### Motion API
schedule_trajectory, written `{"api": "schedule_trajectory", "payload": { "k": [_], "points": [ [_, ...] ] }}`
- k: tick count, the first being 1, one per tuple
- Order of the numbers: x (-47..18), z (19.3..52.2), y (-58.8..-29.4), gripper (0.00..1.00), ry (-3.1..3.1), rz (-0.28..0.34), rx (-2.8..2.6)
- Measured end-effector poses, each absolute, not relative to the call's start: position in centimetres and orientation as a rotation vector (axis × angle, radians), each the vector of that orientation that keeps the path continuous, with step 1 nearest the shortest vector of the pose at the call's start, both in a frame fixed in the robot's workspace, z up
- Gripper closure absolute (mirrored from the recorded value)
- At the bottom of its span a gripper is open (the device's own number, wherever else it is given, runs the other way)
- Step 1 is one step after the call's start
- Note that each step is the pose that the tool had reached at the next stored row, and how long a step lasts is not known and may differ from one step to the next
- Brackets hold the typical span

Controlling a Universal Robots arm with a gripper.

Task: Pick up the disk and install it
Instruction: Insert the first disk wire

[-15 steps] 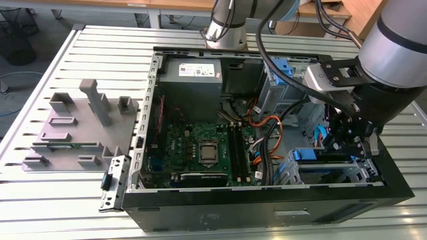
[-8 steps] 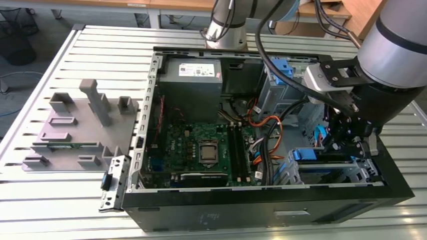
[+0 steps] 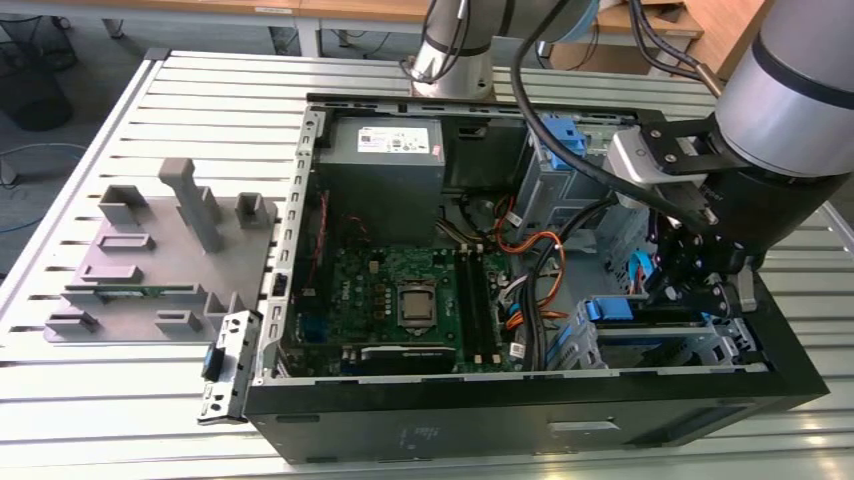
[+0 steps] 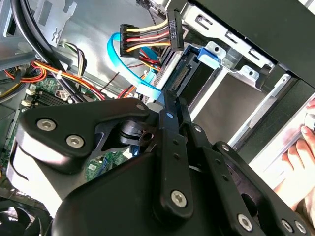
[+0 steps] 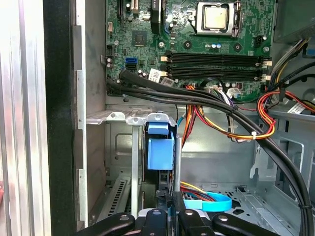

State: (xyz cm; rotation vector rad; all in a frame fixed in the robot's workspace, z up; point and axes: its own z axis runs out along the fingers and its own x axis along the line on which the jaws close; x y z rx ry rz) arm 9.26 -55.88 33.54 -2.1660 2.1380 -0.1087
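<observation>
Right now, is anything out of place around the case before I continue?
Yes. A person's hand lies just outside the case wall, close to the work. Inside, a power connector hangs loose, and I can't see it plugged into anything.

The exterior view looks steeply down on my open computer case [image 3: 534, 250], while both wrist views sit close inside it, sharing the motherboard [image 5: 197, 39].
</observation>
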Motion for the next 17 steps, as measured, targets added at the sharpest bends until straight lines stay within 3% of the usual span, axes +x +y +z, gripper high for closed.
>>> {"api": "schedule_trajectory", "payload": {
  "k": [17],
  "points": [
    [9.26, 33.23, -55.88, 0.84, 2.138, -0.109, -2.166]
  ]
}}
